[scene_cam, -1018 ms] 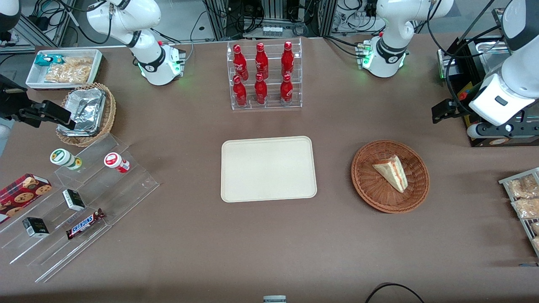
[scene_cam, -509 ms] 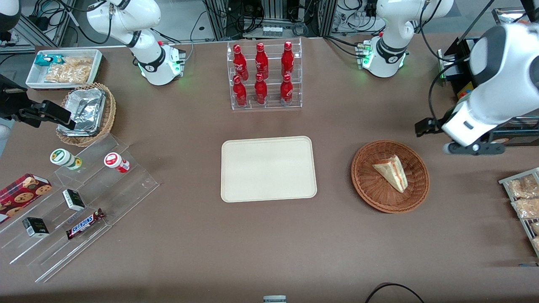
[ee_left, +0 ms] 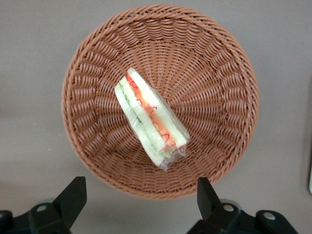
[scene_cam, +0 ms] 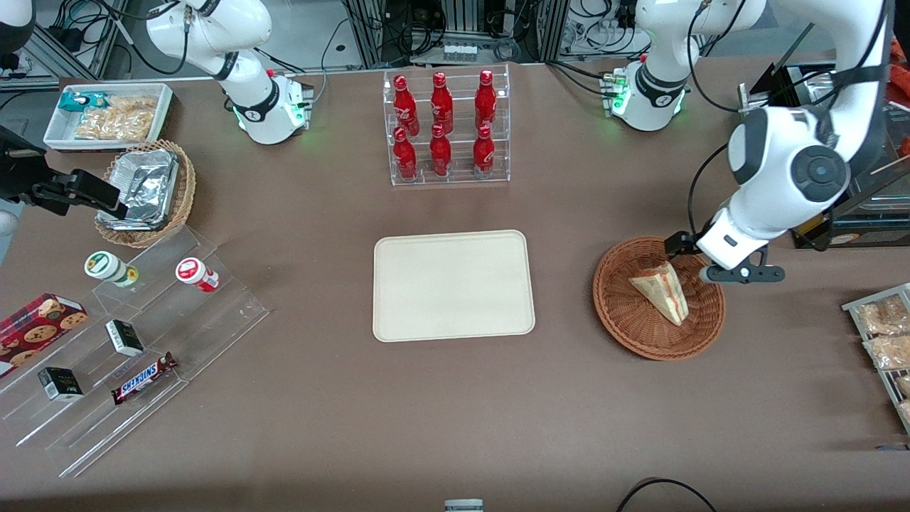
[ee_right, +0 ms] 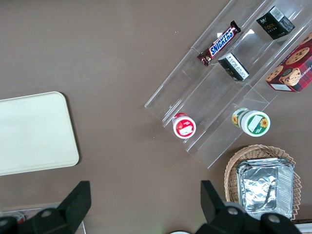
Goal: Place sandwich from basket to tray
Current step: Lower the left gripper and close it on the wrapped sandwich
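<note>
The sandwich (scene_cam: 660,291) (ee_left: 150,118) lay on its side in the reddish-brown basket (scene_cam: 625,323) (ee_left: 214,92), wrapped in clear film with its red and green filling showing along the cut edge, and nothing was touching it. The left arm's gripper (scene_cam: 711,264) (ee_left: 141,197) hung above the basket's rim, on the side toward the working arm's end of the table, with its two fingers (ee_left: 73,195) spread wide apart and holding nothing. The cream tray (scene_cam: 453,286) (ee_right: 34,131) sat bare on the brown table (scene_cam: 455,412), well apart from the basket toward the parked arm's end.
</note>
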Controlling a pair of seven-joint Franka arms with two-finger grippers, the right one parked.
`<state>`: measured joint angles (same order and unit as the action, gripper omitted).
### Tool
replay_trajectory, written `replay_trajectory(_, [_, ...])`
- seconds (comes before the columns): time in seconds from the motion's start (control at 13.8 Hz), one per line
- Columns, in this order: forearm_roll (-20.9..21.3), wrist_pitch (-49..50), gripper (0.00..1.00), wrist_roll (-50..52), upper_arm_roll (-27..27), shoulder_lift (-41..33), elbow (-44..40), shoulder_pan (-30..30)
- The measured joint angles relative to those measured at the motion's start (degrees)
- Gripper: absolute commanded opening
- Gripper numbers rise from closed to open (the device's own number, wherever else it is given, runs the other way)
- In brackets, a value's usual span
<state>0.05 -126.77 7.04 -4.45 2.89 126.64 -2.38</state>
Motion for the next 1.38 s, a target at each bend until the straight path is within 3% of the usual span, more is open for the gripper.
replay_trajectory(0.51, [-0.2,-8.8,1.00,32.9,-0.1,5.1,2.0,-3.1])
replay_trajectory(1.24, [-1.2,-11.0,1.00,37.4,0.5,11.0,1.4,-1.1])
replay_trajectory(1.31, [-2.4,-11.0,0.92,37.4,0.5,11.5,1.4,-1.1])
replay_trajectory(1.38, [-3.6,-11.0,0.67,37.4,0.5,11.9,1.4,-1.1])
